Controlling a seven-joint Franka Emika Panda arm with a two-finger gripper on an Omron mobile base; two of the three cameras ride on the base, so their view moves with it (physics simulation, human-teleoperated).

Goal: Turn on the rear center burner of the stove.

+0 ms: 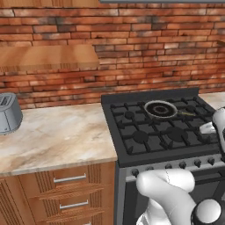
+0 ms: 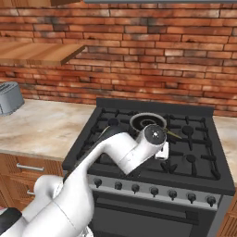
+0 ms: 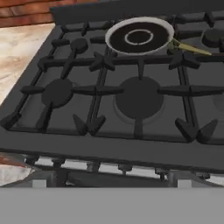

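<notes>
A: Left to right, what's there?

B: A grey toaster (image 1: 9, 113) on the marble counter (image 1: 57, 136), then the stove (image 1: 132, 132), with the arm bent over its front edge. A steel-rimmed skillet (image 3: 139, 36) sits at the rear middle, so the rear center burner (image 2: 148, 121) must lie under it, well ahead of the fingers.

A: Any progress?

B: My judgement: none yet. No flame shows anywhere, and the knobs (image 2: 152, 190) on the silver panel look untouched. Choosing the right knob, gripping it and turning it all remain.

A: And the fingers?

B: I cannot tell whether they are apart or together. The hand view looks across the grates, with the knob row just below and the front center burner (image 3: 139, 97) straight ahead.

A: Do the views differ?

B: The right base view gives the full knob row; the left shows more of the drawers (image 1: 70, 178).
</notes>
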